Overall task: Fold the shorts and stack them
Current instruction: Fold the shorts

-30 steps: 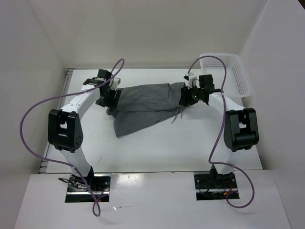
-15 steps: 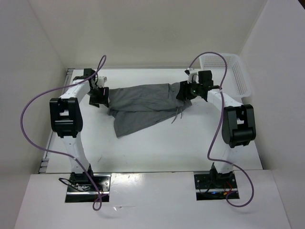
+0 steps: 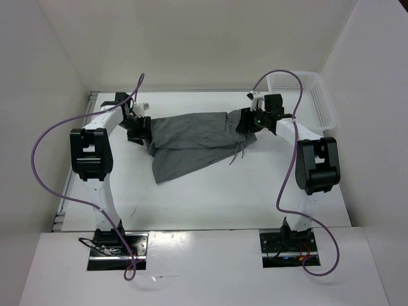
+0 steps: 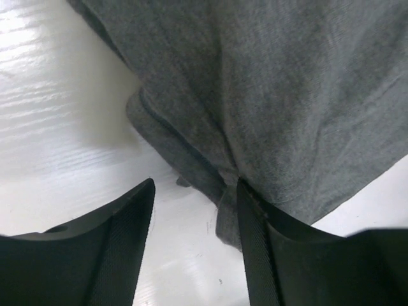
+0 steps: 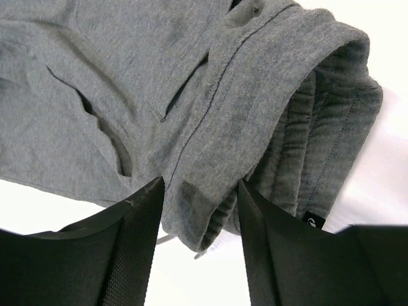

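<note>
Toward 12 o'clock from the table's middle, the shorts lie spread crosswise, grey and creased. One lower flap runs out toward 7 o'clock. The waistband end sits at 3 o'clock, and a thin drawstring trails off it toward 6.

The left gripper is at the shorts' 9 o'clock end. In its wrist view the left gripper is released. Its jaws stand apart over mostly bare white table, and a folded edge of the shorts reaches the inner face of the finger on the view's right, at 5 o'clock.

The right gripper is at the 3 o'clock end. Its own camera shows the right gripper open around the shorts. The thick, ribbed waistband is bunched and fills the gap between both fingers. A small black tag shows on the band at 5 o'clock, and a bit of pale drawstring hangs below the fabric.

A white mesh basket stands at the table's 1 o'clock corner, apart from the shorts.
</note>
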`<state>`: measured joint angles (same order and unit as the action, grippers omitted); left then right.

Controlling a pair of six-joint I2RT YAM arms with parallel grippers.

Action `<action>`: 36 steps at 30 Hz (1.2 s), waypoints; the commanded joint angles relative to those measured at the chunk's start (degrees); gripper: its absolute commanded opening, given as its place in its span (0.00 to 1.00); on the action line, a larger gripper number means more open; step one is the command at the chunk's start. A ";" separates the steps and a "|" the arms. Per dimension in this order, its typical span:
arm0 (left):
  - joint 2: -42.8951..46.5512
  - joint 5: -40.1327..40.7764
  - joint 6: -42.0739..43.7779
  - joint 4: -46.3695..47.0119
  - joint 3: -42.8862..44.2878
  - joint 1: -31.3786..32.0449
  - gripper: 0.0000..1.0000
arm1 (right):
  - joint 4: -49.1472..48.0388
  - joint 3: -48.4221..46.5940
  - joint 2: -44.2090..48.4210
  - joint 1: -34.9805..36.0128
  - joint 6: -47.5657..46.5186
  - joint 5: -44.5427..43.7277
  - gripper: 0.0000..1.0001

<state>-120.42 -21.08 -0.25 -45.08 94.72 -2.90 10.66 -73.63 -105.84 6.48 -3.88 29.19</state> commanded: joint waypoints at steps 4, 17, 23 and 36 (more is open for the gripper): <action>-2.54 -5.45 0.25 -1.76 2.40 1.14 0.52 | -2.66 -1.43 0.46 -0.33 -0.34 -0.36 0.54; 1.58 0.85 0.25 -2.04 -1.27 9.74 0.40 | -2.13 -0.91 0.46 -0.33 -1.39 -0.36 0.53; 0.98 13.68 0.25 0.70 -4.37 14.40 0.46 | -2.13 -0.91 0.46 -0.33 -1.39 -0.36 0.53; -1.83 11.58 0.25 1.84 -3.32 14.94 0.18 | -2.13 0.24 0.99 -0.33 -1.92 -0.36 0.43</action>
<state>-120.79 -10.11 -0.21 -44.38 91.20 11.94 10.68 -73.56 -105.84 6.48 -5.19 29.02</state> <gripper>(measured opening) 0.214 0.453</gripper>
